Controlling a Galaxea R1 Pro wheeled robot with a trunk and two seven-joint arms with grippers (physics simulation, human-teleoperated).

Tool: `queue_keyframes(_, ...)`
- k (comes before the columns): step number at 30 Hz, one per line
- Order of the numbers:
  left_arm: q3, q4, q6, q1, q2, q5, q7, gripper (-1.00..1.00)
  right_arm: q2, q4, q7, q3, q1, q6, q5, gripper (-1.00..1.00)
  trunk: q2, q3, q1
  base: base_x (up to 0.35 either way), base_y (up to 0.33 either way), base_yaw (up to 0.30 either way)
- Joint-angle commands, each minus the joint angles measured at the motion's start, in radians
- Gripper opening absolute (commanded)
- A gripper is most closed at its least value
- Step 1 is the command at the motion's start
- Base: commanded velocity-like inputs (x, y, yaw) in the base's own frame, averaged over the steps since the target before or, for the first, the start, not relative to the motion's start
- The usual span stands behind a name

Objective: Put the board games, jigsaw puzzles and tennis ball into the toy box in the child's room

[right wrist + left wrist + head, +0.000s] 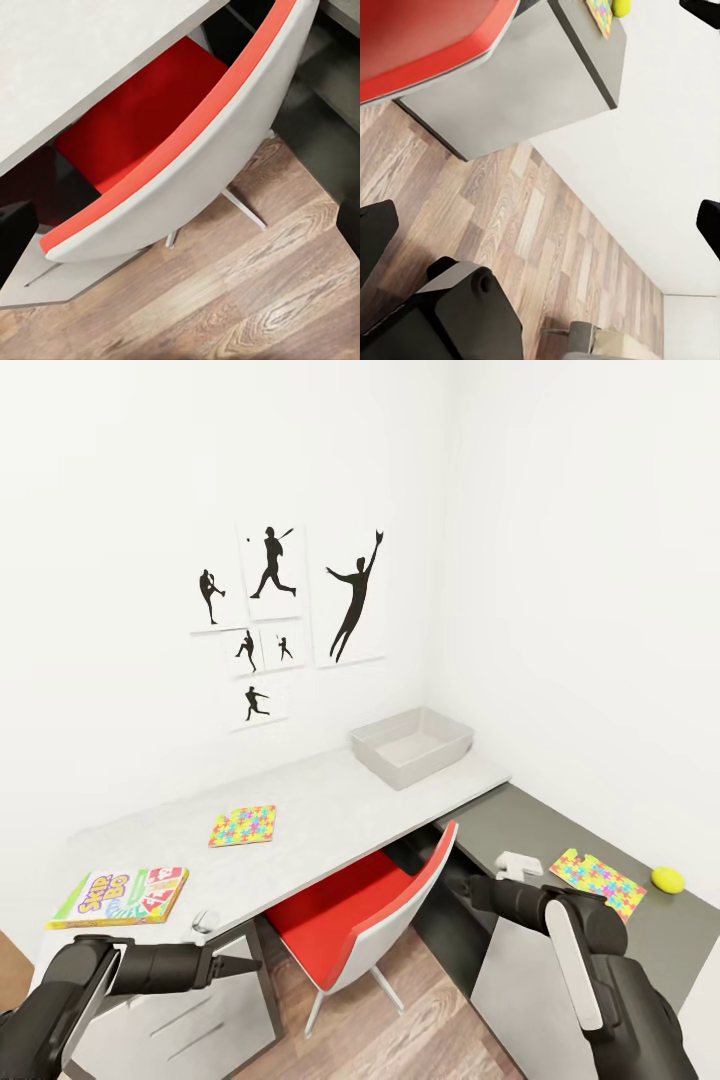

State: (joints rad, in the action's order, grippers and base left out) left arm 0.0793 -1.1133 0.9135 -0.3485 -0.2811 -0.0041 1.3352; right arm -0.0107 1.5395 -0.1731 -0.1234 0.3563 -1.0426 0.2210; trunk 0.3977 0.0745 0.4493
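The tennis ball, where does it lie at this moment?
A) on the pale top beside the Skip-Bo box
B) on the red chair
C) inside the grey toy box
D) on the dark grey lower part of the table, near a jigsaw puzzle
D: the tennis ball rests on the dark grey section, just beside a jigsaw puzzle, far from the toy box.

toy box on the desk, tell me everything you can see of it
The toy box is a shallow, light grey rectangular tray with sloping walls and a thin rim, plastic by its look. It sits upright at the far end of the pale desk top, close to the white wall and the room corner, turned a little askew to the desk edge. What shows of its inside holds no toys. Nothing touches it but the desk.
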Motion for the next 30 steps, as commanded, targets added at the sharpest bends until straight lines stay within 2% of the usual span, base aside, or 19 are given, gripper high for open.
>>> queue_keyframes(1, 0.000, 0.000, 0.016, -0.001, 0.000, 0.000, 0.004, 1.00, 0.000, 0.001, -0.003, -0.002, 0.001, -0.005, 0.000, 1.00, 0.002, 0.002, 0.001, 0.000, 0.000, 0.000)
queue_keyframes(7, 0.000, -0.001, 0.028, -0.001, 0.002, 0.003, 0.004, 1.00, -0.001, 0.002, -0.003, -0.007, 0.001, -0.005, 0.006, 1.00, 0.002, 0.002, 0.001, 0.000, 0.000, 0.000)
queue_keyframes(11, 0.000, -0.002, 0.030, -0.002, 0.001, 0.005, 0.005, 1.00, -0.009, 0.010, -0.004, -0.009, 0.008, -0.005, 0.056, 1.00, 0.002, 0.002, 0.001, 0.000, 0.000, 0.000)
queue_keyframes(12, 0.000, -0.002, 0.031, -0.002, 0.000, 0.005, 0.006, 1.00, -0.017, 0.012, -0.004, -0.009, 0.023, -0.005, 0.083, 1.00, 0.002, 0.002, 0.001, 0.000, 0.000, 0.000)
queue_keyframes(14, 0.000, -0.004, 0.033, -0.003, -0.001, 0.006, 0.007, 1.00, -0.027, 0.013, -0.004, -0.009, 0.046, -0.005, 0.110, 1.00, 0.002, 0.002, 0.001, 0.000, 0.000, 0.000)
queue_keyframes(17, 0.008, -0.028, 0.051, -0.010, -0.002, 0.007, 0.008, 1.00, -0.059, 0.007, -0.003, -0.008, 0.111, -0.005, 0.159, 1.00, 0.002, 0.002, 0.001, 0.000, 0.000, 0.000)
queue_keyframes(19, 0.019, -0.053, 0.070, -0.013, -0.002, 0.006, 0.008, 1.00, -0.068, 0.003, -0.003, -0.004, 0.149, -0.005, 0.171, 1.00, 0.002, 0.002, 0.001, 0.000, 0.000, 0.000)
queue_keyframes(22, 0.032, -0.082, 0.096, -0.019, -0.003, 0.005, 0.007, 1.00, -0.069, -0.015, -0.002, 0.002, 0.192, -0.005, 0.178, 1.00, 0.002, 0.002, 0.001, 0.000, 0.000, 0.000)
queue_keyframes(28, 0.060, -0.103, 0.122, -0.088, -0.003, 0.001, 0.007, 1.00, -0.063, -0.101, 0.004, 0.007, 0.293, -0.005, 0.182, 1.00, 0.002, 0.002, 0.001, 0.000, 0.000, 0.000)
queue_keyframes(30, 0.066, -0.104, 0.125, -0.114, -0.004, 0.000, 0.007, 1.00, -0.060, -0.153, 0.007, 0.008, 0.348, -0.005, 0.181, 1.00, 0.002, 0.002, 0.001, 0.000, 0.000, 0.000)
